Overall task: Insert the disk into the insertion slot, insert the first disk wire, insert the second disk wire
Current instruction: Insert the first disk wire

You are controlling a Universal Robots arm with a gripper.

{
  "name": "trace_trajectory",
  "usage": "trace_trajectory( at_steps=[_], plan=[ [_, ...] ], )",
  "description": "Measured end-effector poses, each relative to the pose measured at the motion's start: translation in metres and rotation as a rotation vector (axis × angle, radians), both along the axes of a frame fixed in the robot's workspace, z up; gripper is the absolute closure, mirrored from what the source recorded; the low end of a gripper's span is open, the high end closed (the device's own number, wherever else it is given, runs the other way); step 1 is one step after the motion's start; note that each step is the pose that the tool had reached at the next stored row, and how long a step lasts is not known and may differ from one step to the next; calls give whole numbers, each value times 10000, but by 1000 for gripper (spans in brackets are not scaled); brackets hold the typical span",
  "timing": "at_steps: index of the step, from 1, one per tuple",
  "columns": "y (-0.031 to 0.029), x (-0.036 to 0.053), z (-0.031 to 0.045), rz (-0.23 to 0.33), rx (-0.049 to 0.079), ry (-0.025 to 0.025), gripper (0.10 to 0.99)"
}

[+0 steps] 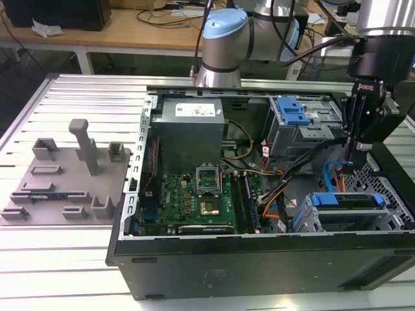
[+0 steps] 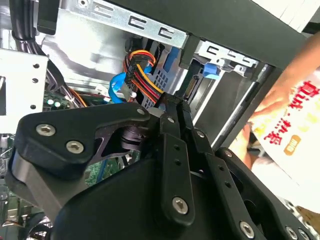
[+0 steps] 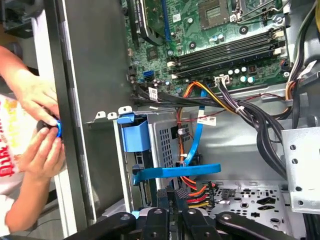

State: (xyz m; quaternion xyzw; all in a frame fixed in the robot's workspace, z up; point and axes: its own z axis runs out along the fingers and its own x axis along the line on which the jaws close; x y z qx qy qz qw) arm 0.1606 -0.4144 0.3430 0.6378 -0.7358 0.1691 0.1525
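Closest up, the gripper [image 2: 175, 102] is being poised with fingers [image 2: 169, 116] pressed together on what looks like the connector of the red-and-yellow disk power wire [image 2: 140, 65]. The disk [image 1: 347, 201] is being cradled in the insertion slot [image 1: 397, 215] just below the fingertips, long edge running across the exterior view.

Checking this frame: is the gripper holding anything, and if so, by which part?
Yes. The gripper appears shut on the red, yellow and orange disk wire, pinching it at its black connector end.
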Motion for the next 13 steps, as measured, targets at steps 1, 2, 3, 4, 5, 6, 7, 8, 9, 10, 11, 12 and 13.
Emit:
trace_trajectory(
  at_steps=[1, 2, 3, 4, 5, 6, 7, 8, 9, 10, 11, 12, 13],
  plan=[
    [-36, 0, 7, 0, 178, 0, 922],
    [-69, 0, 15, 0, 323, 0, 922],
    [-107, 0, 26, 0, 466, 0, 922],
    [-134, 0, 32, 0, 564, 1, 922],
    [-157, 0, 36, -1, 648, 0, 922],
    [-203, 0, 41, -1, 849, 0, 922],
    [-222, 0, 42, -1, 954, 1, 922],
    [-240, 0, 44, 0, 1073, 1, 922],
    [-257, 0, 49, 2, 1238, 2, 922],
    [-271, 0, 57, 5, 1320, 2, 922],
    [-283, 0, 61, 8, 1365, 3, 922],
    [-295, 0, 63, 14, 1391, 3, 922],
    [-304, 0, 65, 23, 1402, 5, 922]
  ],
)
